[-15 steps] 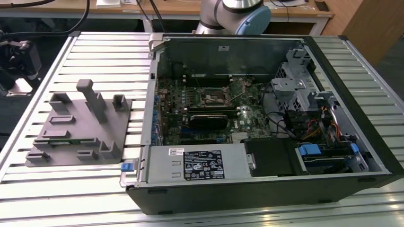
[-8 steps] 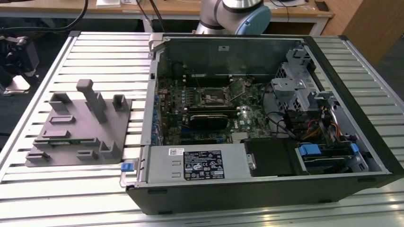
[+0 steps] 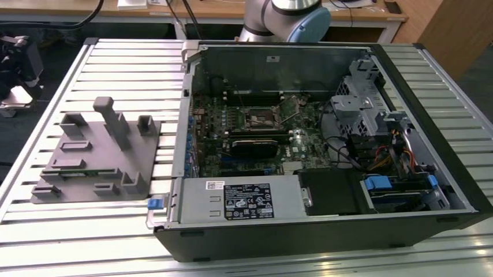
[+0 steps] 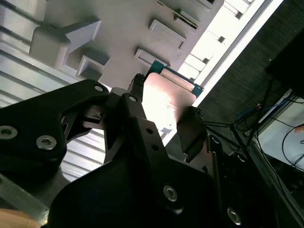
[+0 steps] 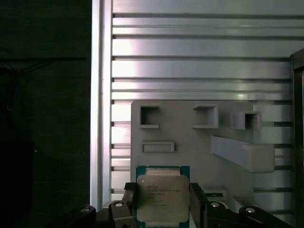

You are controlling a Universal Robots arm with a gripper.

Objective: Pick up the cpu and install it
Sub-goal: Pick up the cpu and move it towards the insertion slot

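Observation:
In both wrist views the cpu (image 5: 163,197) (image 4: 168,95) sits between my gripper's (image 5: 163,202) (image 4: 165,107) two black fingers (image 5: 128,202), one pressed against each of its opposite edges. It is a flat square chip with a silvery top and a green rim. The gripper is shut on it and holds it over the grey parts fixture (image 5: 190,142) (image 4: 114,28). In the exterior view the open computer case (image 3: 431,190) lies on the table, with the square motherboard socket (image 3: 260,118) near its middle.
The grey fixture (image 3: 92,156) with upright pegs and pockets lies on the slatted aluminium table (image 3: 123,63), to the case's left in the exterior view. The arm's base (image 3: 287,17) stands behind the case. A power supply (image 3: 239,199), cables and drive bays fill the case's near side.

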